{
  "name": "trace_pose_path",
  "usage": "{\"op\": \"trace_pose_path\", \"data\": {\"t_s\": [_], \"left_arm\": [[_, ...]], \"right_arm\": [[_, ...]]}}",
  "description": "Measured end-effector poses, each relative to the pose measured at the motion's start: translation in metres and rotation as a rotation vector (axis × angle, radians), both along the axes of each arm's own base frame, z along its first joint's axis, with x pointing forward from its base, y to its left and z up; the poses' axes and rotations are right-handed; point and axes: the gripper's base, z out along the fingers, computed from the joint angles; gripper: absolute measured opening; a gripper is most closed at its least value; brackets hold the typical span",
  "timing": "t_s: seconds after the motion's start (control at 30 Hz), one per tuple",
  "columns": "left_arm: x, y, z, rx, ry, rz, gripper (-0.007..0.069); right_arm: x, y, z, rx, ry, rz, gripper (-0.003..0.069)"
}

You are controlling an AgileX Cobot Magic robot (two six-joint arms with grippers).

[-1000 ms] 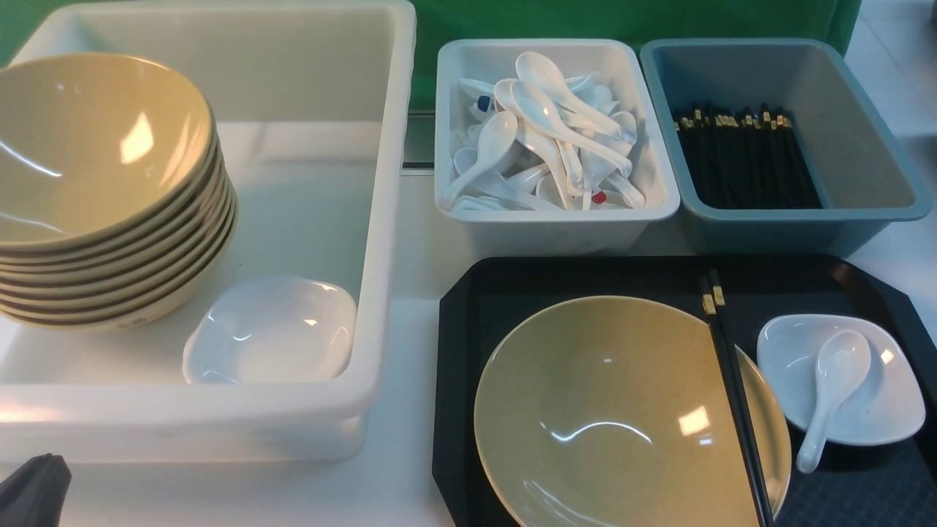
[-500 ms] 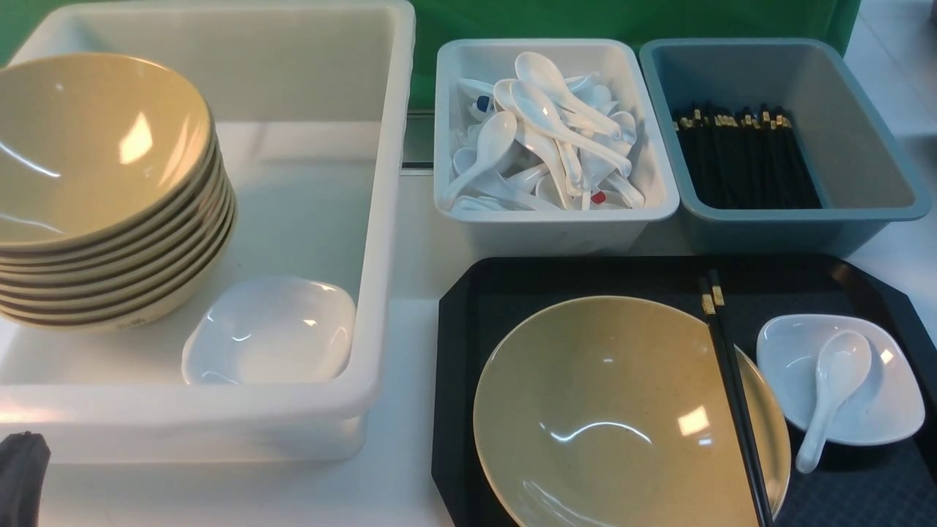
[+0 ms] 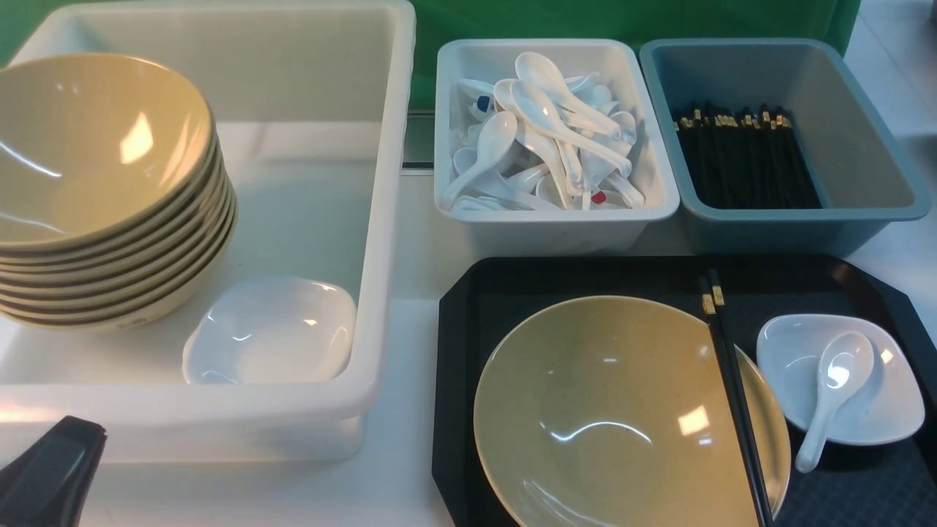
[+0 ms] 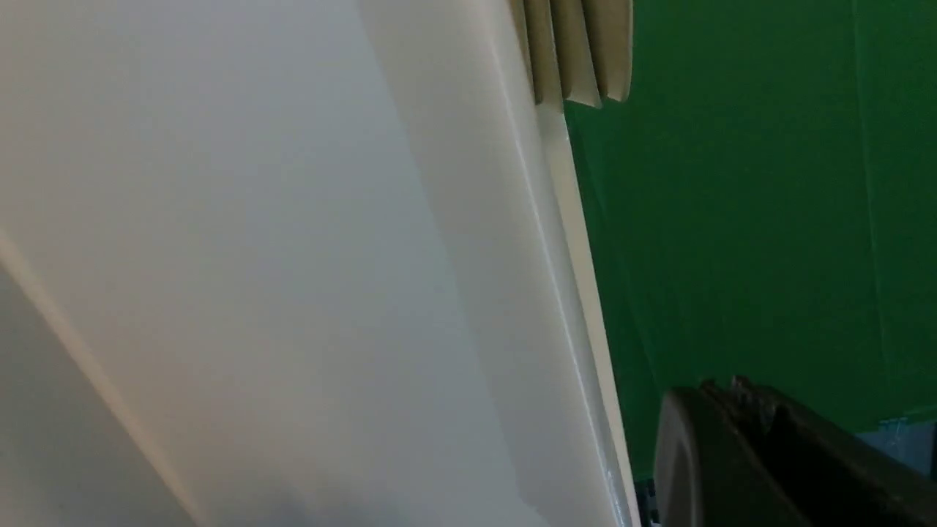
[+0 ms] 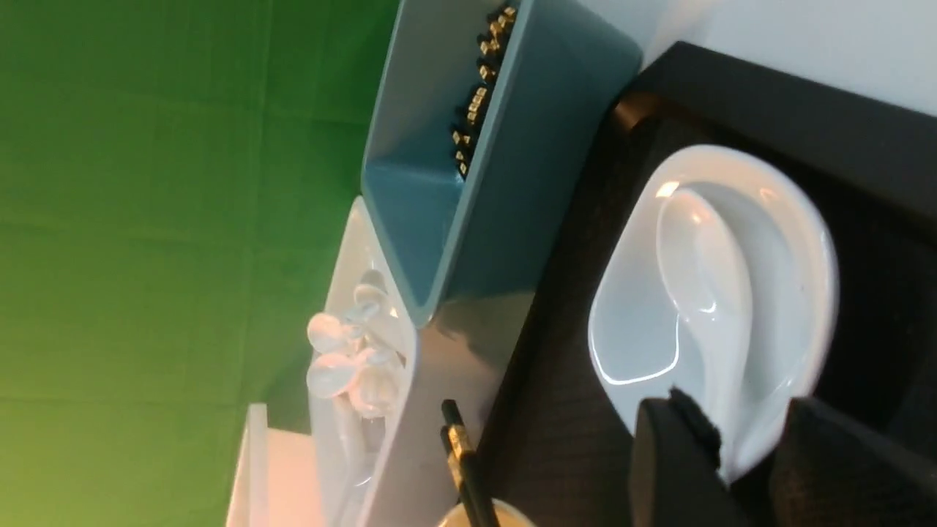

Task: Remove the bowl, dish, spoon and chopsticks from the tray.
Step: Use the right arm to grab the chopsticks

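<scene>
The black tray (image 3: 556, 282) lies at the front right. On it stands the tan bowl (image 3: 607, 410), with the black chopsticks (image 3: 732, 388) laid across its right side. To the right is the white dish (image 3: 893, 395) with the white spoon (image 3: 834, 380) resting in it. My right gripper (image 5: 739, 417) is open; the wrist view shows the spoon (image 5: 703, 278) handle between its fingers, and the front view does not show this gripper. My left gripper (image 3: 73, 439) is shut and empty, low at the front left beside the big tub.
A large white tub (image 3: 388, 219) at the left holds a stack of tan bowls (image 3: 102, 190) and a white dish (image 3: 271, 333). Behind the tray stand a white tub (image 3: 556, 212) of spoons and a blue-grey tub (image 3: 805, 216) of chopsticks.
My left gripper moved slightly up and to the left, then came up and to the right. The spoon's scoop has shifted very slightly in the dish.
</scene>
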Motion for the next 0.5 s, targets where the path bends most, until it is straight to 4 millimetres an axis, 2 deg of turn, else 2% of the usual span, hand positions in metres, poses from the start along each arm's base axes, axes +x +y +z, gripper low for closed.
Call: {"op": "trace_pose_path", "data": {"t_s": [0.2,0.33,0.4,0.43,0.47,0.5], "left_arm": [[0.000,0.000,0.000,-0.013,-0.002,-0.002,-0.0015],[-0.003,-0.003,0.013,0.129,-0.039,-0.042,-0.0015],[-0.009,-0.004,0.045,0.333,-0.150,-0.048,-0.0015],[-0.011,-0.004,0.063,0.464,-0.192,-0.047,-0.0015],[-0.010,-0.005,0.062,0.470,-0.184,-0.050,-0.0015],[-0.011,-0.005,0.075,0.561,-0.197,-0.057,-0.0015]], "right_arm": [[0.000,0.000,0.000,-0.132,0.004,0.033,0.0239],[0.000,0.001,0.004,-0.305,-0.009,0.094,0.0239],[-0.004,0.004,0.027,-0.519,-0.052,0.179,0.0239],[-0.006,0.006,0.046,-0.619,-0.081,0.221,0.0239],[-0.006,0.006,0.049,-0.631,-0.086,0.230,0.0239],[-0.007,0.007,0.061,-0.675,-0.090,0.250,0.0235]]}}
